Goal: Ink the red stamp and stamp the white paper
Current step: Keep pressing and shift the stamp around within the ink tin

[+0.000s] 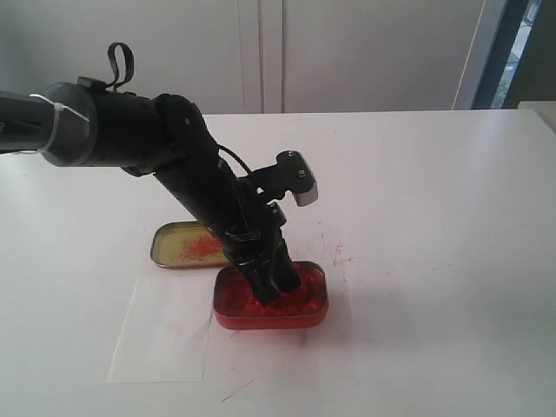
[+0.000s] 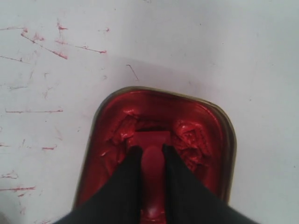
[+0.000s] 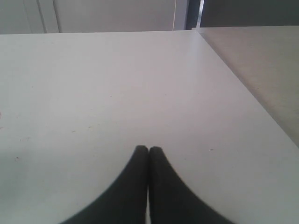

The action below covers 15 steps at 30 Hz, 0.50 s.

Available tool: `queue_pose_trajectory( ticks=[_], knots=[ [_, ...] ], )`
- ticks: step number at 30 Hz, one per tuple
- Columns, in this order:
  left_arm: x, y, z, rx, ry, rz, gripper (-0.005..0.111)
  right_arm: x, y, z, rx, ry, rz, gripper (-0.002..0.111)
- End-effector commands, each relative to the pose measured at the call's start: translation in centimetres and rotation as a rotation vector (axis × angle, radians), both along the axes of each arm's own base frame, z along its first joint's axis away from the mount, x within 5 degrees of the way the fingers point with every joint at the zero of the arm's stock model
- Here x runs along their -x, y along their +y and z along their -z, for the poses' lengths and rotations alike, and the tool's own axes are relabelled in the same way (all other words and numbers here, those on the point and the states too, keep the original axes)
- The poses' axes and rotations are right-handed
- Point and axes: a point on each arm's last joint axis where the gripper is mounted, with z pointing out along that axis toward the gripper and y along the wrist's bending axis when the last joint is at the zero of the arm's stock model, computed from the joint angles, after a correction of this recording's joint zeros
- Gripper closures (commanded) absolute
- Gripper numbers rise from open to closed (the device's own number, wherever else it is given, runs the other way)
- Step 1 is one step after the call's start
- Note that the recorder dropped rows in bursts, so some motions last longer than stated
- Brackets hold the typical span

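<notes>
1. The left jaws pinch the stamp (image 2: 152, 140). The two black fingers (image 2: 128, 172) clamp its narrow handle from either side, and its block base pokes out just past their tips.
2. The stamp stands roughly upright, its handle in line with the fingers. Its base is sunk in the red paste (image 2: 187, 135) near the middle of the tin (image 1: 314, 311). I judge the inking step to be in hand.
3. The next move turns on where the paper (image 1: 161, 334) lies from the jaws. In the exterior view it is to their left and a little nearer the camera, with its right edge just beside the tin's left end. From this angle I cannot tell which way its long axis runs.
4. The stamp would have to rise clear of the tin's rim before it crosses to the paper. The hop is short and stays on the left arm's (image 1: 208, 191) side.
5. The gold lid (image 1: 169, 248) lies behind the paper, out of that path.
6. The right jaws are pressed together over bare counter (image 3: 93, 93), holding nothing. They do not show in the exterior view, so the left is clearly the nearer.
</notes>
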Motion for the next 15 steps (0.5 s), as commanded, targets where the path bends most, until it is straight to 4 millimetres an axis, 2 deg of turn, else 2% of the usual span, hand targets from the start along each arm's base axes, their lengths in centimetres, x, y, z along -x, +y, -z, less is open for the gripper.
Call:
queue_pose_trajectory(
  ticks=[1,9,15],
  knots=[
    [0.3,-0.1,-0.9,0.017,0.018,-0.005,0.107,0.0,0.0,0.0,0.003,-0.013,-0.004,0.108],
    [0.2,0.1,-1.6,-0.035,0.076,-0.063,0.107,0.0,0.0,0.0,0.003,-0.013,-0.004,0.108],
    [0.0,0.0,-0.3,-0.069,0.106,-0.075,0.107,0.0,0.0,0.0,0.003,-0.013,-0.004,0.108]
  ],
)
